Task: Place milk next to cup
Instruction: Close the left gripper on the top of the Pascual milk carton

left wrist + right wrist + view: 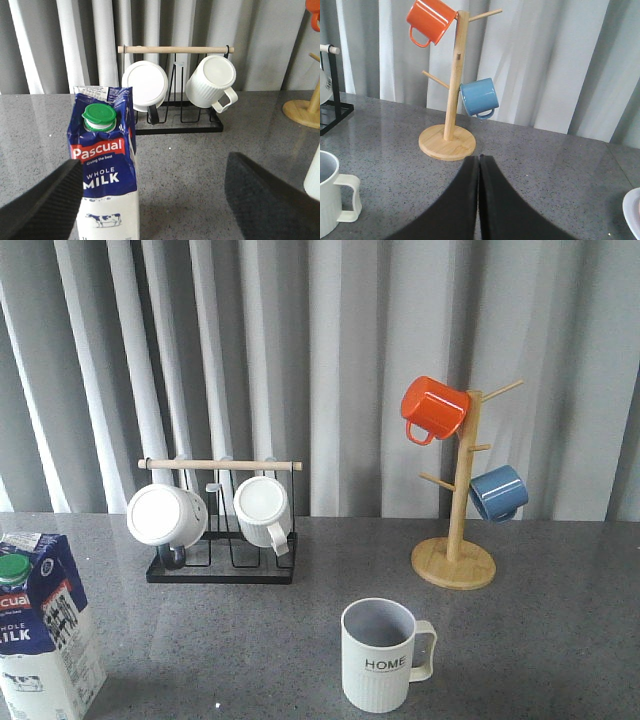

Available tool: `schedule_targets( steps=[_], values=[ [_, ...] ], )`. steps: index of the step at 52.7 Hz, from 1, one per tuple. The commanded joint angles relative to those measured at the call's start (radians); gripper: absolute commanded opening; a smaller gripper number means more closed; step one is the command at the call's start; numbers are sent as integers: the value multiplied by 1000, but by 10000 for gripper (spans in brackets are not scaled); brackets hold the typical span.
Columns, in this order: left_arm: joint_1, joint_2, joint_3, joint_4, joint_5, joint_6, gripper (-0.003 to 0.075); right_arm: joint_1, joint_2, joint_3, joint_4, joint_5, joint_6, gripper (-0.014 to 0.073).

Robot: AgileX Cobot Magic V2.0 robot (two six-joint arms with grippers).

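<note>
While the milk (40, 625) is standing upright at the near left edge of the grey table (540, 640), its blue and white gable-top carton is showing a green round cap, a red "Pascual" band, the words "WHOLE MILK" and a small cow picture lower down (the front view is cropping part of the lettering). One cup (384, 654) marked "HOME", pale and ribbed with a grey-blue inside, is sitting well apart from the carton toward the near middle of the table, its handle pointing right. Two white mugs (166, 515) are hanging on a black wire rack (222, 570) under a wooden bar, and two enamel mugs, one orange mug (434, 408) and one blue mug (498, 492), are hanging on a single wooden mug tree (455, 560). In its wrist view the left gripper (155, 200) is gaping wide, one finger partly overlapping the carton. The right gripper (479, 200) is sitting with its fingers pressed together, holding nothing.
</note>
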Motion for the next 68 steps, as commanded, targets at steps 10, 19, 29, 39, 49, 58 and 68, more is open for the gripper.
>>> schedule_targets(
  steps=[10, 19, 29, 39, 49, 58, 68],
  values=[
    [-5, 26, -38, -11, -263, -13, 556, -7, -9, -31, 1, -53, -2, -3],
    [-5, 77, -38, -10, -287, 66, 556, -7, -9, -31, 1, -53, -2, -3],
    [56, 89, -38, -11, -272, 81, 556, -7, -9, -31, 1, -53, -2, -3],
    [85, 197, -38, -11, -312, 78, 556, -7, -9, -31, 1, -53, -2, -3],
    [85, 341, -38, -12, -401, 69, 556, -7, -9, -31, 1, -53, -2, -3],
    [85, 402, -38, -27, -499, 52, 556, -7, -9, -31, 1, -52, -2, -3],
    [85, 475, -38, -38, -598, 51, 556, -7, -9, -31, 1, -52, -2, -3]
  ],
)
